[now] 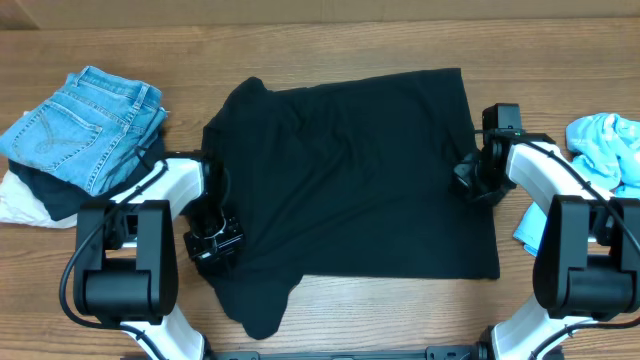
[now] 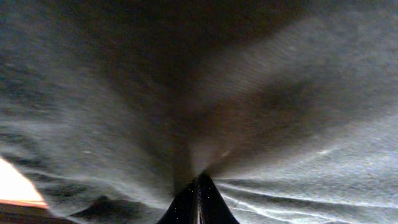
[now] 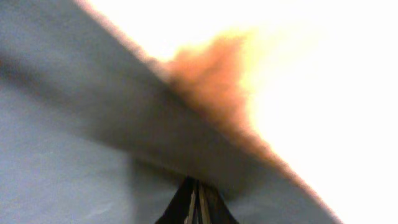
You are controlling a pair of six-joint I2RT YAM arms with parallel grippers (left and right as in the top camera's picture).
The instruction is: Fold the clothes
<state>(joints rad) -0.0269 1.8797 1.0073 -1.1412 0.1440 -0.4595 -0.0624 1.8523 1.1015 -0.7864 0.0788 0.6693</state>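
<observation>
The black T-shirt (image 1: 350, 180) lies spread flat in the middle of the tabletop (image 1: 330, 40), turned sideways with its sleeves toward the left arm and its straight hem toward the right arm. The left gripper (image 1: 213, 243) is closed on a pinch of the shirt near the lower sleeve, and the left wrist view shows creases fanning out from its tips. The right gripper (image 1: 470, 180) is closed at the hem edge, where a fold of cloth runs into its tips. The step looks like pulling the shirt straight and flat, with both ends held. To do it well, the two arms should probably pull gently apart and rise no higher than needed, with light tension between them so the middle does not sag. They can then lay the held ends down flat before letting go. The lower sleeve hangs loose toward the front edge and could trail or tuck under, so it may need a separate pull. Whether each pinch has taken one layer or both cannot be told, as both wrist views are blurred and the right one is washed out by glare. No neck tag is visible. The blue jeans (image 1: 90, 120) sit on a stack well to the left, and a light blue garment (image 1: 608, 145) lies at the far right, cut off by the frame
</observation>
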